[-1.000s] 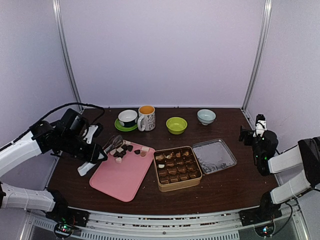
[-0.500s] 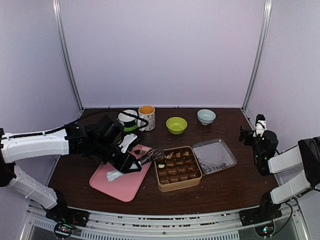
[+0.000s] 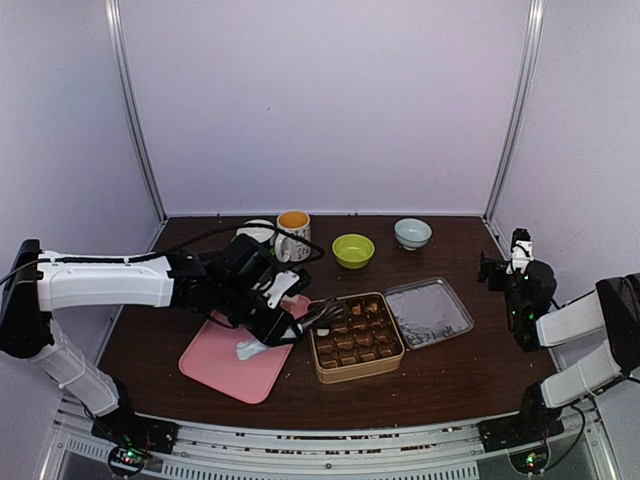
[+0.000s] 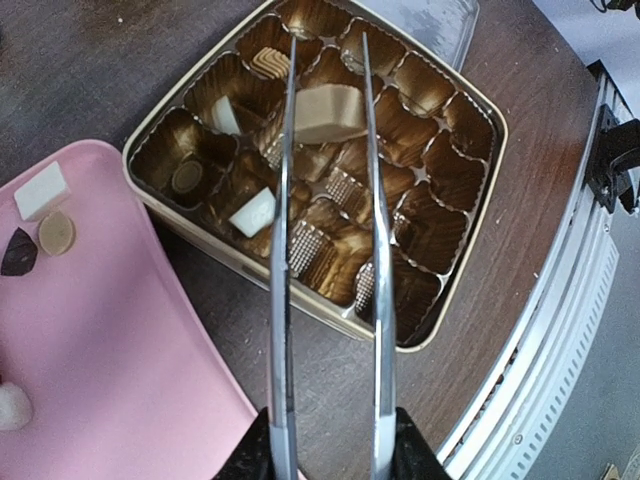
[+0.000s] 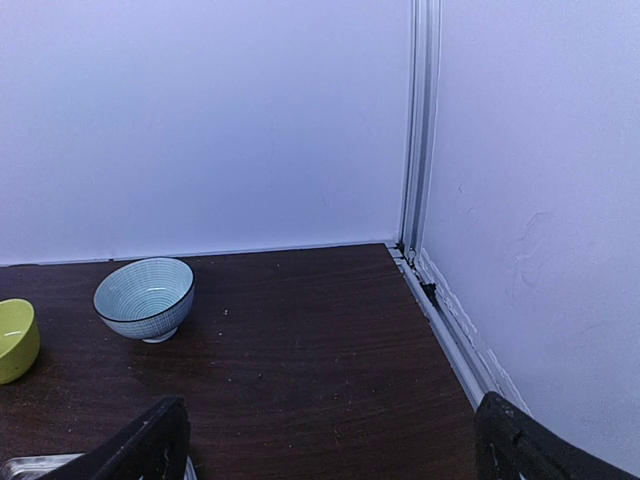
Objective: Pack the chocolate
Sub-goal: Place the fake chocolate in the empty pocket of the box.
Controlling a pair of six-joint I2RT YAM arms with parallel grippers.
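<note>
My left gripper [image 4: 330, 445] is shut on the handles of metal tongs [image 4: 283, 250]. The tong tips pinch a tan chocolate [image 4: 325, 112] and hold it just above the middle cups of the gold tin [image 4: 482, 190]. A few cups hold pieces: a white one [image 4: 253, 212], a round one [image 4: 187, 177] and a striped one [image 4: 270, 62]. More chocolate lies on the pink tray [image 4: 100, 350]: a white block [image 4: 40, 190], a tan disc [image 4: 56, 232] and a dark piece [image 4: 18, 252]. From above, the left gripper [image 3: 283, 325] reaches over the tin [image 3: 322, 376]. At the far right my right gripper [image 5: 325, 462] stands open and holds nothing.
The tin's silver lid [image 3: 430, 312] lies right of the tin. Along the back stand a mug [image 3: 293, 235], a green bowl [image 3: 353, 250] and a blue bowl [image 3: 412, 233]. The blue bowl [image 5: 145, 297] is ahead-left of the right gripper, near the wall corner.
The left arm has swung right from the pink tray to above the tin, carrying the tongs with the tan chocolate. The right arm has not moved.
</note>
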